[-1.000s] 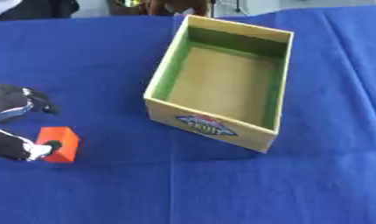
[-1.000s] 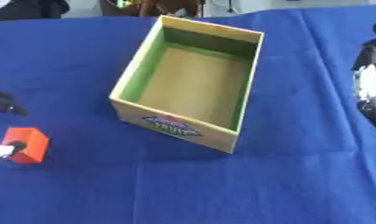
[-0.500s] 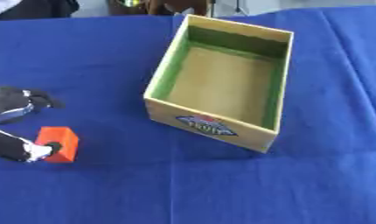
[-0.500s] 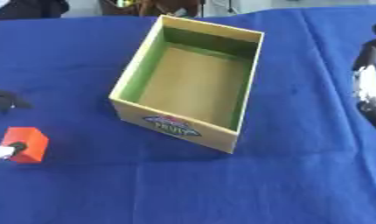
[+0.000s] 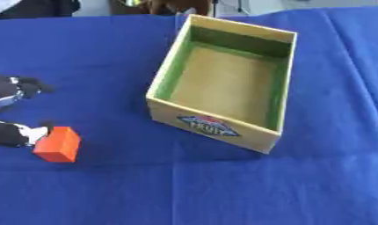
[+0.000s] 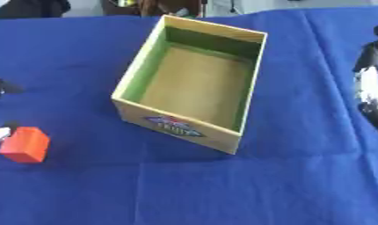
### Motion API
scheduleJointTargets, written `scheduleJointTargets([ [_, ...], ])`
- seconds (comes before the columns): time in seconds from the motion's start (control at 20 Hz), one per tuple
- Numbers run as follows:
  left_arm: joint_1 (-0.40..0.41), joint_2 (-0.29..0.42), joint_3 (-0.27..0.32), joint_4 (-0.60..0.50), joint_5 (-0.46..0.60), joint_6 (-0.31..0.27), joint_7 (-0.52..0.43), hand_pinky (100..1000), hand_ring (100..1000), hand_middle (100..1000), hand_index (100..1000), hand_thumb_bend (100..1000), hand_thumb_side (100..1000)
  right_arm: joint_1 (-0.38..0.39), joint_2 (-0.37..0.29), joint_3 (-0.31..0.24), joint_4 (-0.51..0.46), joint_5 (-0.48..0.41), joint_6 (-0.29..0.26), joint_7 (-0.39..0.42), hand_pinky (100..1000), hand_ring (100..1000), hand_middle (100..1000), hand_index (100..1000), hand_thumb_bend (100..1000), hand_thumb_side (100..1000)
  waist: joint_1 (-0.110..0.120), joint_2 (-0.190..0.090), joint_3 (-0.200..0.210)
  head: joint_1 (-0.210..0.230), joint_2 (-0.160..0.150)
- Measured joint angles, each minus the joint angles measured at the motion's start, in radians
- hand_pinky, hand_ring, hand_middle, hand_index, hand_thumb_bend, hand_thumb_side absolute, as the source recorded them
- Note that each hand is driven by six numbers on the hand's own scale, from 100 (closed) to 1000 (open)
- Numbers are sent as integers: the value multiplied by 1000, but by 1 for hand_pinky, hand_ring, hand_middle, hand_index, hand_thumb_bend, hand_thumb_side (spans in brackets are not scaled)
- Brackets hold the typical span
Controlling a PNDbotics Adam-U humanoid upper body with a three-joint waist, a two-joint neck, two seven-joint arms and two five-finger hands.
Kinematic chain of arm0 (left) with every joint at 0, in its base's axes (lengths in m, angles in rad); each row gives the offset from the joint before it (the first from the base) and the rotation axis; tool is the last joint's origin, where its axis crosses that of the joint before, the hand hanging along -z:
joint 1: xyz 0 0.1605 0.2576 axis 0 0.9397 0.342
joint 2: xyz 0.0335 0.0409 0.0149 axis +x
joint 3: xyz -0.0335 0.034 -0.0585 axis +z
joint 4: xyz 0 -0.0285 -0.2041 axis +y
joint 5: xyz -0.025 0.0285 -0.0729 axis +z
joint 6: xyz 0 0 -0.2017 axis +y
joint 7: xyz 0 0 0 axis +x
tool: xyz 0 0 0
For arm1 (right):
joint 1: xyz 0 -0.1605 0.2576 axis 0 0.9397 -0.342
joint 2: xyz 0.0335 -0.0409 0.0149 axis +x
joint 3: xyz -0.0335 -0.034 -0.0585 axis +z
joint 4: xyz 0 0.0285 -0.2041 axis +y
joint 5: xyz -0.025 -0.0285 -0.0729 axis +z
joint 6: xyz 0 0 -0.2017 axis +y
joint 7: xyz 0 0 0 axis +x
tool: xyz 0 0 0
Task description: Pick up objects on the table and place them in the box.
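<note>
An orange block (image 5: 57, 144) lies on the blue cloth at the near left. My left hand (image 5: 9, 92) comes in from the left edge, open. Its upper fingers are spread well away from the block, while a lower, white-tipped finger (image 5: 27, 133) touches the block's left side. The open wooden box (image 5: 215, 124), with green inner walls and a label on its front, stands in the middle with nothing inside. My right hand (image 6: 370, 81) shows only at the right edge of the right eye view, away from both.
A blue cloth (image 5: 184, 189) covers the whole table, with a fold line running across the near part. Dark shapes show beyond the table's far edge (image 5: 146, 6).
The upper fingers of my left hand have drawn further from the orange block, toward the far side. The block, the box and the right hand have stayed put.
</note>
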Motion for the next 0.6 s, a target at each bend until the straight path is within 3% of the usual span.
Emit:
scheduleJointTargets([
  [0.15,18,0,9,-24,16,-9,-11,609,807,857,962,578,681,0,0,0,0,2,0,1,738,652,602,798,100,567,0,2,1,-3,0],
  [0.2,25,0,9,-31,20,-15,-21,629,820,873,975,692,707,0,0,0,0,2,1,2,738,652,602,798,100,567,0,3,2,-4,0],
  [0.25,30,0,9,-35,23,-23,-32,642,828,882,981,727,715,0,0,0,0,3,1,3,738,652,602,798,100,567,0,3,2,-4,0],
  [0.35,35,1,9,-37,23,-39,-59,659,838,892,986,767,732,0,0,1,0,3,0,5,738,652,602,798,100,567,0,3,2,-4,0],
  [0.6,34,1,8,-41,9,-71,-126,662,839,890,988,739,713,0,0,5,0,3,-1,7,738,653,602,798,100,566,0,3,2,-4,0],
])
